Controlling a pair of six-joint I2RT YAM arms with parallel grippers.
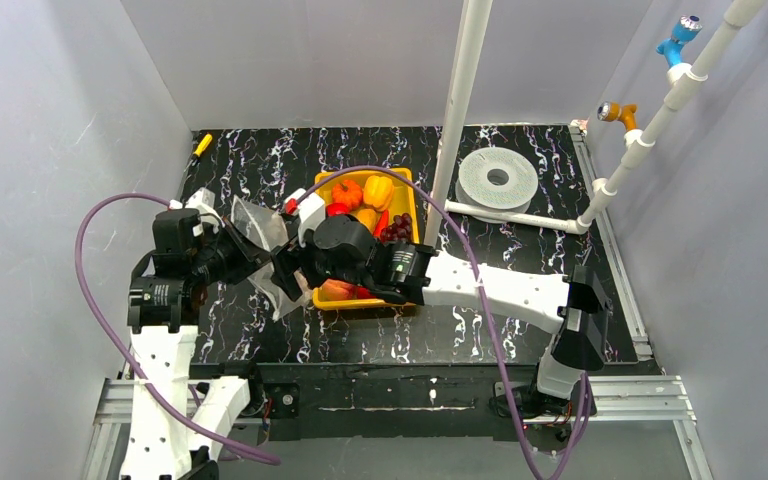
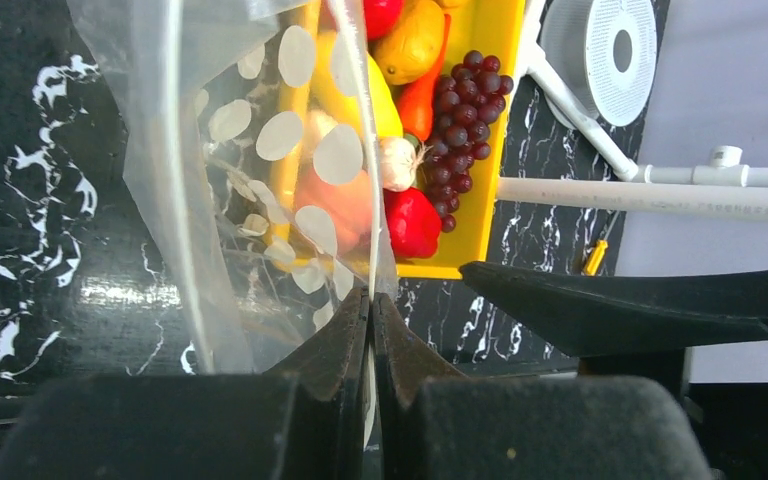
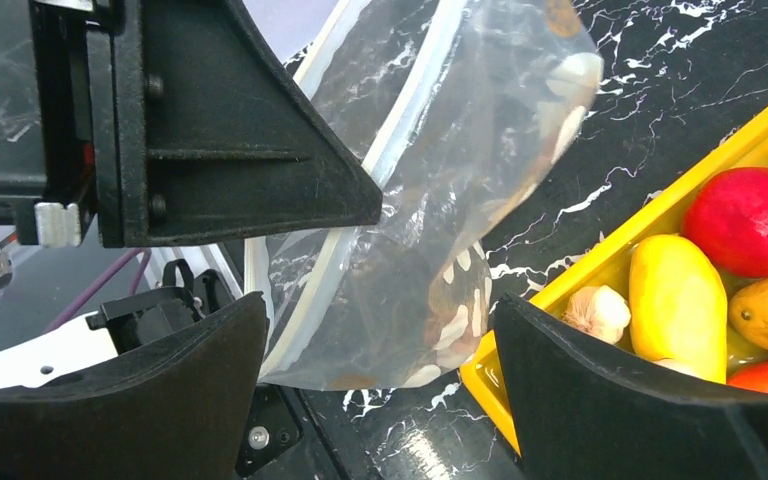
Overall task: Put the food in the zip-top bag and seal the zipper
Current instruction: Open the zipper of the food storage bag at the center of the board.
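Since loading looks not yet begun, the table (image 1: 520,330) carries one yellow tray (image 1: 412,205). Zip-top bag (image 1: 260,225): just left of the tray, held up by the left end effector (image 2: 370,330), pinched shut on its edge (presumably presenting the mouth). Right end effector (image 3: 380,310): spread wide, empty, straddling the bag. Food (image 1: 375,190): heaped in the tray.

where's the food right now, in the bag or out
Out: the food lies in the yellow tray, beside the zip-top bag, which looks empty.
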